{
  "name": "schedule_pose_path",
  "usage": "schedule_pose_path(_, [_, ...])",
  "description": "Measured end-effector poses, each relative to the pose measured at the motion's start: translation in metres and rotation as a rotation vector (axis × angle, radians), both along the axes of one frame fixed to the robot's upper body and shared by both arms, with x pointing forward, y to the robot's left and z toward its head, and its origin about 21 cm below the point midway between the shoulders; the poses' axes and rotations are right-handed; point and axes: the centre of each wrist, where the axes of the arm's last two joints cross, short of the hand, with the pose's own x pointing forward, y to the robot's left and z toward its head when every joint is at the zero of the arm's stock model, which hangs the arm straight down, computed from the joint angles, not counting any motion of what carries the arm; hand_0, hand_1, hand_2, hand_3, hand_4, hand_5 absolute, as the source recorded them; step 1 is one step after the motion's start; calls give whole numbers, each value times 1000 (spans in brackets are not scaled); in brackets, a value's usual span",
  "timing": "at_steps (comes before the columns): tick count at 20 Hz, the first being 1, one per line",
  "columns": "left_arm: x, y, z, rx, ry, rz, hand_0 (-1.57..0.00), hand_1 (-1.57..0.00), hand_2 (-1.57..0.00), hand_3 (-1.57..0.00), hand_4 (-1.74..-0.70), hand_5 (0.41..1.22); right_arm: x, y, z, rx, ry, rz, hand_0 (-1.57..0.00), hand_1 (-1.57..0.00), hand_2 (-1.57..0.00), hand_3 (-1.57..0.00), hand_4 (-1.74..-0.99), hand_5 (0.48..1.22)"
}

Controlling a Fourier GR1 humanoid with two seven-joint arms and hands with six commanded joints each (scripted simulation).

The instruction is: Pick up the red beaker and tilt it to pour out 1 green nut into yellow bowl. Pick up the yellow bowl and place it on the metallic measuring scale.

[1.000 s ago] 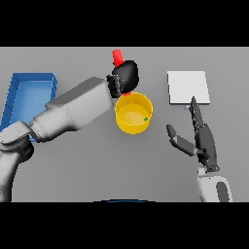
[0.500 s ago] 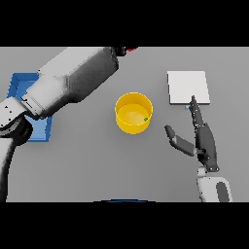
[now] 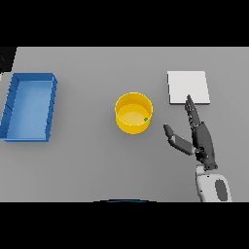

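Yellow bowl (image 3: pixel 133 113): stood mid-table, a green nut (image 3: pixel 145 119) inside near its right wall. Metallic measuring scale (image 3: pixel 188 87): lay right of the bowl, apart. Right hand (image 3: pixel 200 138): fingers straight, thumb spread, fingertips seemingly over the scale's near edge. Blue tray (image 3: pixel 29 106): far left.

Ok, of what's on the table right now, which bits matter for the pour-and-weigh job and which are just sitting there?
Part of the job:
- yellow bowl, with the green nut inside it
- metallic measuring scale
- right hand, open, in front of the scale

The red beaker is out of view; the left hand is partly in view at the top left edge.

Just lying about:
- blue tray, far left
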Motion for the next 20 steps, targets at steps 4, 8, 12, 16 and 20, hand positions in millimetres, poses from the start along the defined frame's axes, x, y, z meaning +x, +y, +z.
schedule_pose_path(4, [4, 76, -39, -385, 27, 156, -1571, -1571, -1571, -1554, -1740, 1221, 1, -2, -1, -44, 10, -6, 1, 1, 1, 1, -1132, 614])
schedule_pose_path(8, [-1, 122, -103, -581, 2, 387, -1571, -1571, -1571, -1564, -1740, 1221, 2, -2, -1, -57, -1, 20, 1, 1, 1, 1, -1134, 632])
schedule_pose_path(12, [-11, 149, -146, -795, 9, 581, -1571, -1571, -1571, -1568, -1741, 1221, 1, -4, -3, -49, 9, 18, 1, 1, 1, 1, -1129, 659])
schedule_pose_path(16, [-32, 166, -205, -909, 25, 644, -1571, -1571, -1571, -1570, -1741, 1221, 1, -8, -3, -48, 0, 37, 1, 1, 1, 1, -1151, 676])
schedule_pose_path(20, [-64, 165, -250, -979, 44, 678, -1571, -1571, -1571, -1571, -1741, 1151, 2, -12, -3, -71, -2, 29, 1, 1, 1, 1, -1174, 676])
